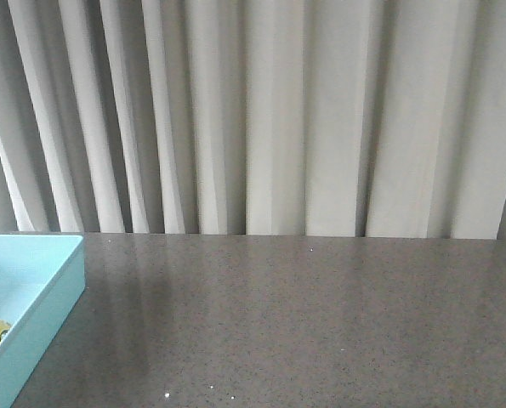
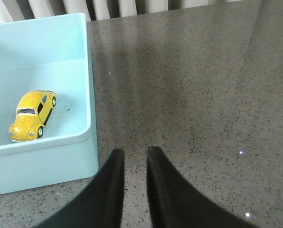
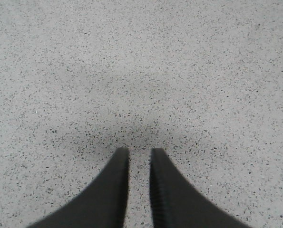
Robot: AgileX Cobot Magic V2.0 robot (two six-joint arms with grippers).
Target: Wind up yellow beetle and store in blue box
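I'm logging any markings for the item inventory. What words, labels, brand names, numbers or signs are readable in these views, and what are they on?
None can be read in any view.
The yellow beetle: no legible plate, badge or lettering; too small to tell.
The blue box: plain walls, no label or print.
The table: speckled surface only, no markings.
The left gripper and right gripper: plain dark fingers, no text.

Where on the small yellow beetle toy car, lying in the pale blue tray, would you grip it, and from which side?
Probably across the rounded body of the small yellow beetle toy car, one finger on each door side, coming from above. It stands on its wheels inside the pale blue tray, whose straight walls block a sideways approach.
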